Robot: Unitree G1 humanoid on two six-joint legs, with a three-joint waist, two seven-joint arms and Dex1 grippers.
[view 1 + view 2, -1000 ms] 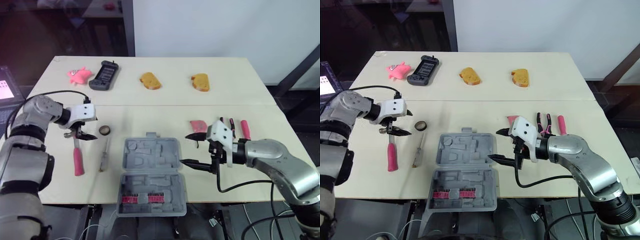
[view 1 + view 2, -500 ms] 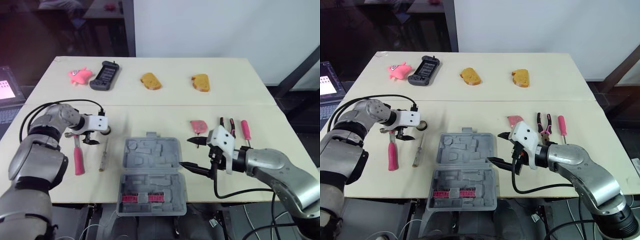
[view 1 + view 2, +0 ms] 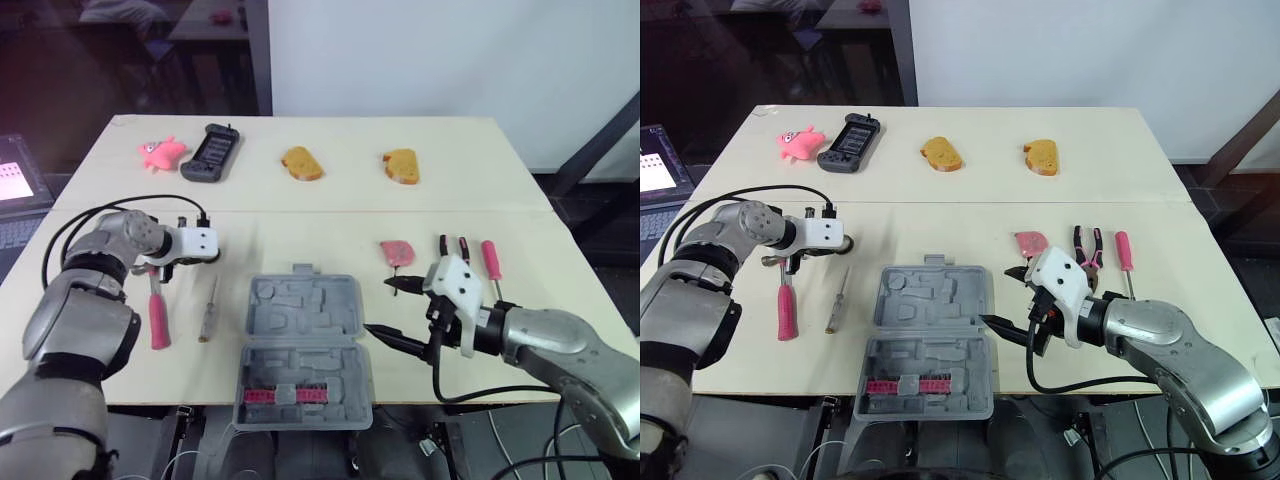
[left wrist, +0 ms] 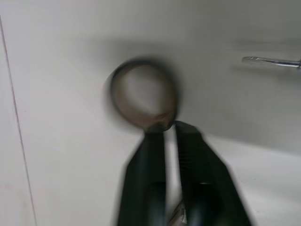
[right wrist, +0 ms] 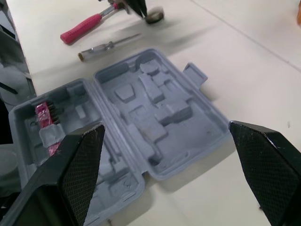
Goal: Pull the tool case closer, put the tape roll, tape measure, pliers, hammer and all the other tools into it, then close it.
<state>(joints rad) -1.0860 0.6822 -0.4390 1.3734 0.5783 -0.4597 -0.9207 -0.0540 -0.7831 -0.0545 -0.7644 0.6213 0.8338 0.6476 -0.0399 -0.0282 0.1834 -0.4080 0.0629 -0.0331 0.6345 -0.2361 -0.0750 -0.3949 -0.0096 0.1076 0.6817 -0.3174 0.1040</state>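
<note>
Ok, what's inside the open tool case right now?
The tool case holds only grey moulded recesses in its far half and a pink bit strip in the near half. No loose tool lies in it. Anything beneath the bit strip is covered.

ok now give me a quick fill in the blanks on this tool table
1. The grey plastic tool case lies ___, both halves flat.
2. The pink-handled hammer lies on the case's ___ side, by the robot's own sides.
3. The right gripper hovers beside the case, fingers spread, holding ___.
4. The left gripper is at the small dark ring, a roll of ___.

Missing words: open; left; nothing; tape
</note>
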